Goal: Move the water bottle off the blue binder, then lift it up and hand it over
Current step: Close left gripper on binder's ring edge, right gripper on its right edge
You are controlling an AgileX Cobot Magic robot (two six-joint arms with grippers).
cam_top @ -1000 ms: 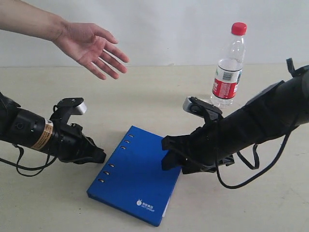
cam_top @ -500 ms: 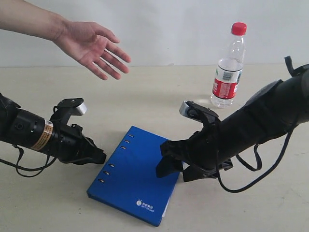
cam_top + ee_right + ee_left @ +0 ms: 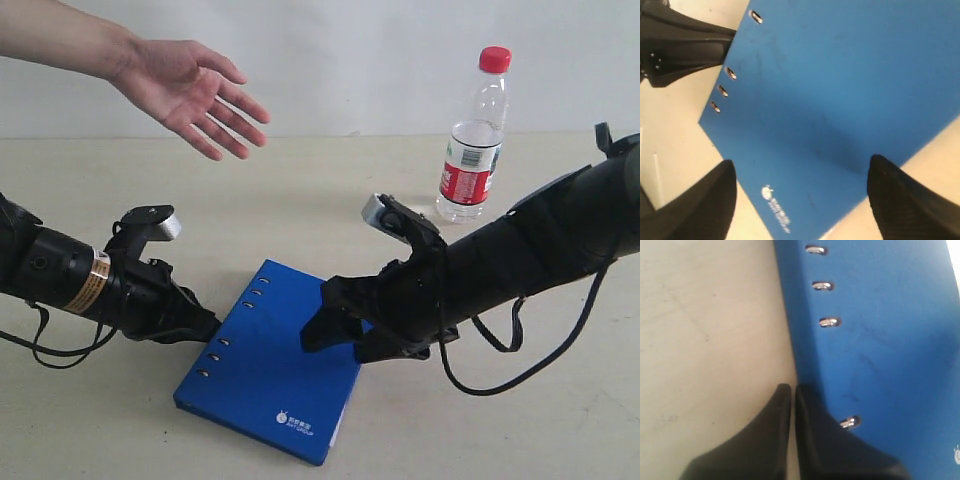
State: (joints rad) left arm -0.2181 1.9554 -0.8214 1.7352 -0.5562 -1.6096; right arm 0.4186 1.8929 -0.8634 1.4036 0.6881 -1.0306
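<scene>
Near the table's front edge, the partly open, empty right end effector (image 3: 340,340) is advancing farther over the blue binder (image 3: 265,385). The left end effector (image 3: 790,391) is sitting closed and empty at its spine, and the water bottle (image 3: 474,150) is standing clear near the far right corner.

The left arm (image 3: 55,270) is a black cylinder with a tan label band (image 3: 95,281) and a thin black cable (image 3: 60,350); a silver-grey camera (image 3: 158,222) sits on its wrist; the left tool (image 3: 791,389) has two black tapered fingers; the right arm (image 3: 545,235) wears a black fabric sleeve, with a looping black cable (image 3: 480,392); the right tool (image 3: 800,170) has rounded black fingers.
</scene>
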